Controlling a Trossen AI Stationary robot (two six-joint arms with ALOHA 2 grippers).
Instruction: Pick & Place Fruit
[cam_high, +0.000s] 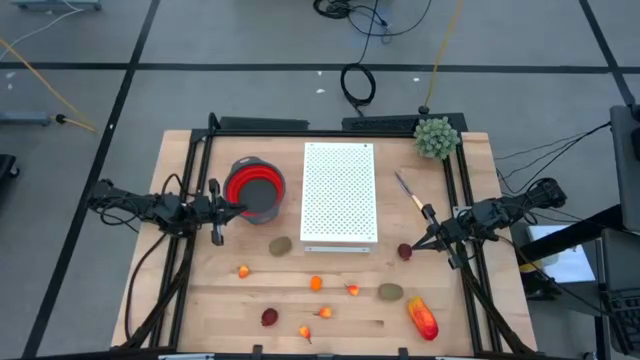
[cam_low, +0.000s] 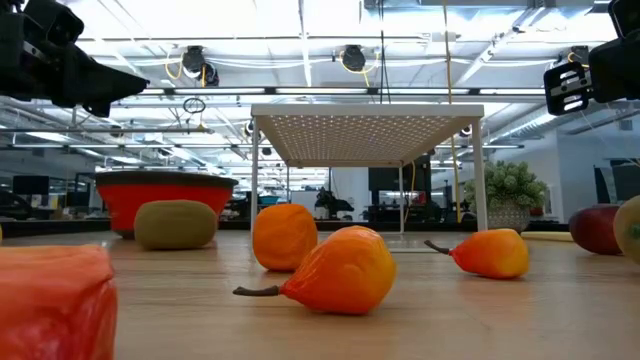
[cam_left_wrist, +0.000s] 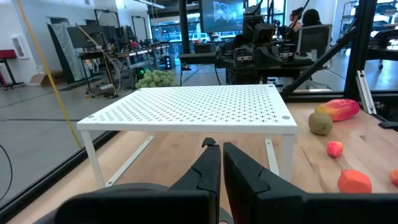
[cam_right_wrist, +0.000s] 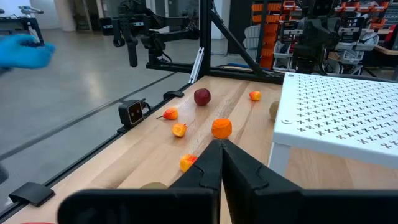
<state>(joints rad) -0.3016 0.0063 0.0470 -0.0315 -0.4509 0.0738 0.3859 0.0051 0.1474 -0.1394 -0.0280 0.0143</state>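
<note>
Both claws are closed and empty: left claw (cam_high: 238, 210) hovers by the red bowl (cam_high: 256, 186), right claw (cam_high: 418, 245) just beside a dark-red ball (cam_high: 405, 252). The other fruit (cam_high: 316, 283) lies scattered on the table (cam_high: 180, 160). Descending without opening could knock the ball rolling off, since round pieces escape easily
</note>
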